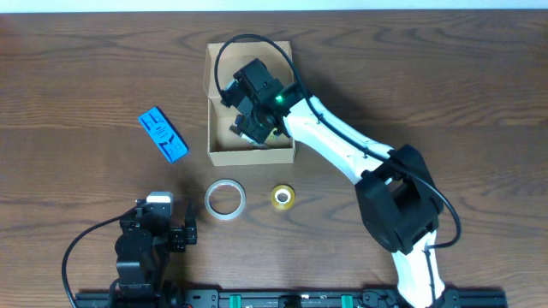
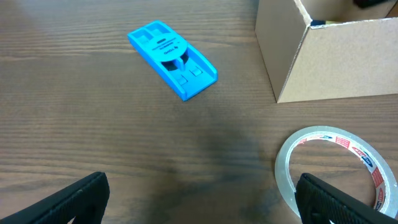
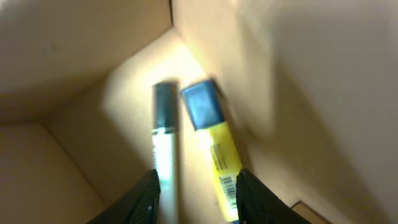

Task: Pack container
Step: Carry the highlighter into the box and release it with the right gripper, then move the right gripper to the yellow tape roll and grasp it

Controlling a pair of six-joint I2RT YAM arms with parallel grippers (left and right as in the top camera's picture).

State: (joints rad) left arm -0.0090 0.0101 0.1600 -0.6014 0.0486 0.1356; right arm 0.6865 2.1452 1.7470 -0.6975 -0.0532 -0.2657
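Observation:
The container (image 1: 211, 128), a tan cardboard box, stands open at the table's back centre; it also shows in the left wrist view (image 2: 336, 62). My right gripper (image 1: 248, 128) reaches down inside it. In the right wrist view its fingers (image 3: 196, 199) are open, well above the box floor (image 3: 74, 43). A white marker with a dark cap (image 3: 165, 124) and a yellow highlighter with a blue cap (image 3: 214, 143) lie side by side there, not gripped. My left gripper (image 1: 161, 221) is open and empty near the front left, and its fingers show in its own view (image 2: 202, 202).
A blue flat plastic item (image 1: 163, 135) lies left of the box, also in the left wrist view (image 2: 172, 59). A clear tape roll (image 1: 224, 199) lies in front of the box, close to my left gripper's right finger (image 2: 336, 165). A small yellow tape roll (image 1: 283, 196) lies beside it.

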